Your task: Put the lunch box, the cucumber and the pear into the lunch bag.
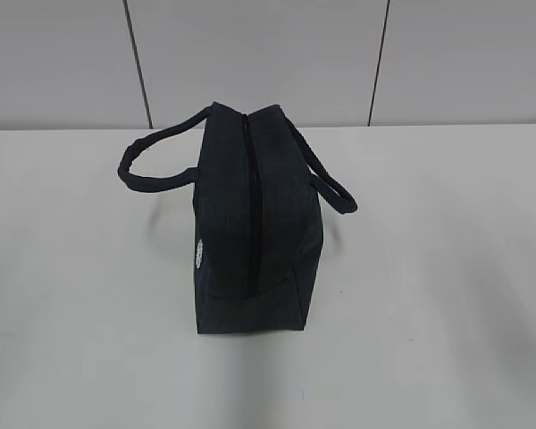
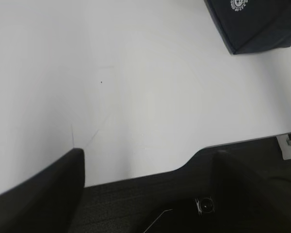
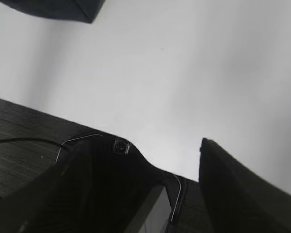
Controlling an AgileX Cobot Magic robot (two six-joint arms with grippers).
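The dark navy lunch bag (image 1: 250, 232) stands upright in the middle of the white table, its end panel towards the camera. Its zipper (image 1: 251, 206) runs along the top and looks closed, and its two handles hang out to the left and right. A corner of the bag shows in the left wrist view (image 2: 254, 24) and in the right wrist view (image 3: 53, 7). My left gripper (image 2: 148, 155) and right gripper (image 3: 145, 145) hover at the table's near edge, jaws wide apart and empty. The lunch box, cucumber and pear are out of view. Neither gripper shows in the exterior view.
The white table (image 1: 447, 268) spreads around the bag, with a grey panelled wall (image 1: 268, 54) behind it. The table's front edge (image 2: 136, 177) and the dark floor below it show in both wrist views.
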